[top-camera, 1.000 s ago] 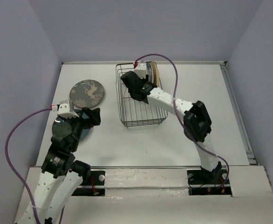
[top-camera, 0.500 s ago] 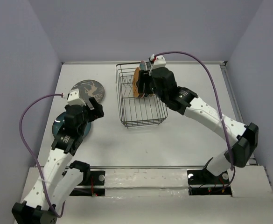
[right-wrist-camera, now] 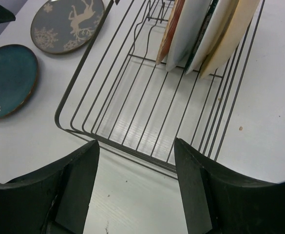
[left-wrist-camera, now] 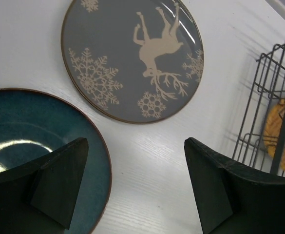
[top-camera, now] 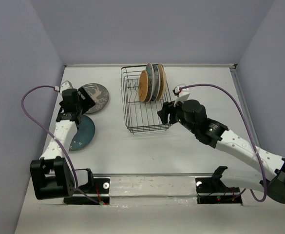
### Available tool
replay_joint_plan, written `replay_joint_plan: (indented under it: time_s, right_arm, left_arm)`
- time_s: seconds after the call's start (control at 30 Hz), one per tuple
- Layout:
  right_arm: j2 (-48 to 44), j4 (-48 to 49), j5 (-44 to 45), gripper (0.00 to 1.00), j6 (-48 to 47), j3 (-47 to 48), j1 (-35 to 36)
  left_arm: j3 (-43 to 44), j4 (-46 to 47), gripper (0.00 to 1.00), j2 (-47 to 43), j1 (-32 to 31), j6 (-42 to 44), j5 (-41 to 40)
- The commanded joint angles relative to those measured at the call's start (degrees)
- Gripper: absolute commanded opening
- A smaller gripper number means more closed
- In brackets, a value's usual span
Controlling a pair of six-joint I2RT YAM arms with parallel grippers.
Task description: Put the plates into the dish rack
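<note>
- The dish rack [top-camera: 147, 105] stands on the table [top-camera: 132, 151], towards its far edge and about midway across.
- 4 plates stand on edge in a tight row at the far end of the rack, all leaning the same way.
- The orange plate [top-camera: 143, 87] is at the left of that row and the tan plate [top-camera: 162, 80] at the right, with 2 pale plates [right-wrist-camera: 193, 24] between them; 1 of the 2 shows a dark rim.
- The near half of the rack holds only bare wire.
- 2 plates lie flat on the table, left of the rack and well apart from it.
- The grey plate [left-wrist-camera: 132, 58], with a cream deer and snowflakes, lies farther back.
- The dark teal plate [left-wrist-camera: 25, 131], brown at the rim, lies nearer, just beside the grey one, with a thin strip of table between them.
- The left fingers [top-camera: 79, 107] hang over the gap between these 2 plates. They are spread wide with nothing between them; 1 tip is above the teal plate's edge and the other above bare table.
- The right fingers [top-camera: 164, 113] are above the rack's near right corner, also spread and empty. Its wrist view shows the rack's near rim running across just beyond the tips.
- A purple cable [top-camera: 35, 97] loops from each wrist.
</note>
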Motion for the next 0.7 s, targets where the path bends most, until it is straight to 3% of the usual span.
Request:
replay_joint_plan:
  time_s: [0.0,0.3,0.67]
  right_arm:
    - [-4.1,7.0,1.3,0.68,-1.2,-3.4,0.3]
    - [-3.3,7.9,-0.6,0.67,-0.3,-5.0,0.3]
    - [-1.5,9.9,-1.7,0.67,0.2,-5.6,0.3]
  left_arm:
    - [5.4,3.3,0.90,5.1,3.7,2.7,-1.7]
    - [11.8,6.6,0.85,22.1,13.9,7.8,10.9]
    - [15.9,14.0,0.78,33.3,18.0,8.3,18.7]
